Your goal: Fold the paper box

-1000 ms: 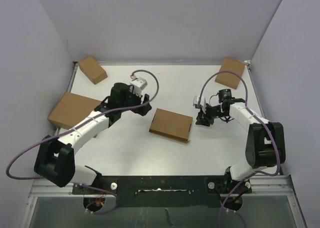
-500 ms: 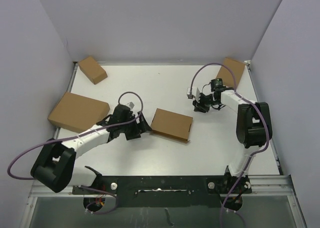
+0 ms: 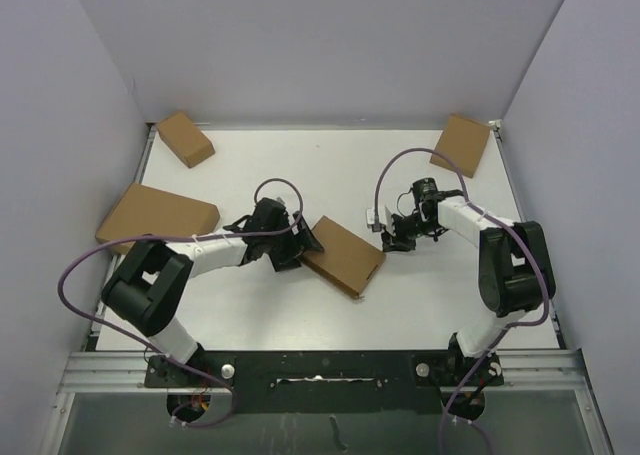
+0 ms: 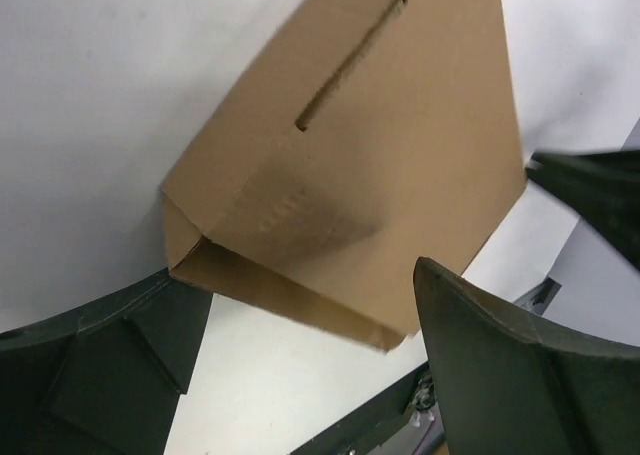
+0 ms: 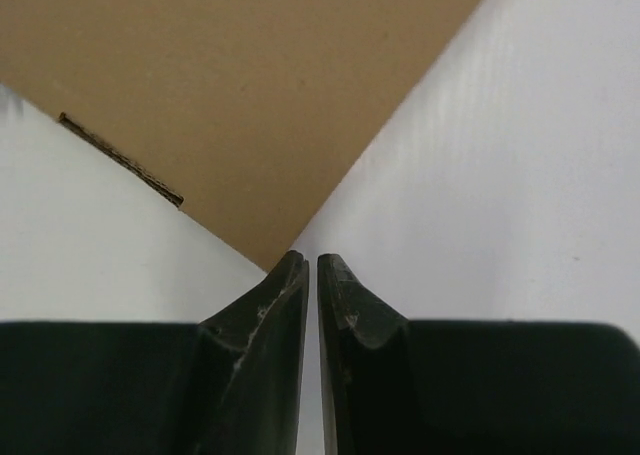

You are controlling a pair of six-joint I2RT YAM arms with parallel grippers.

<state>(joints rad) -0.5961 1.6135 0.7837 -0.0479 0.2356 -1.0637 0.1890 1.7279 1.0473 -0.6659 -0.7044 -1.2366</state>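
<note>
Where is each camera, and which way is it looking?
Top: high behind the arms, looking down on the table; both arms show.
Left wrist: on the left arm, facing the box; the left hand shows, open.
Right wrist: on the right arm, facing a box corner; the right hand shows, shut.
All three share the box.

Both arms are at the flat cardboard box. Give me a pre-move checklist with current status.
1. Left end effector open: ok, spread wide at the near edge of the flat brown corrugated cardboard box.
2. Right end effector empty: ok, shut, tips at a box corner.
3. Box gripped: not ok, neither end effector holds it.
4. Box lying flat on the white table: cannot tell, the near edge may be lifted.
5. The three other brown cardboard boxes kept apart from it: ok.
</note>
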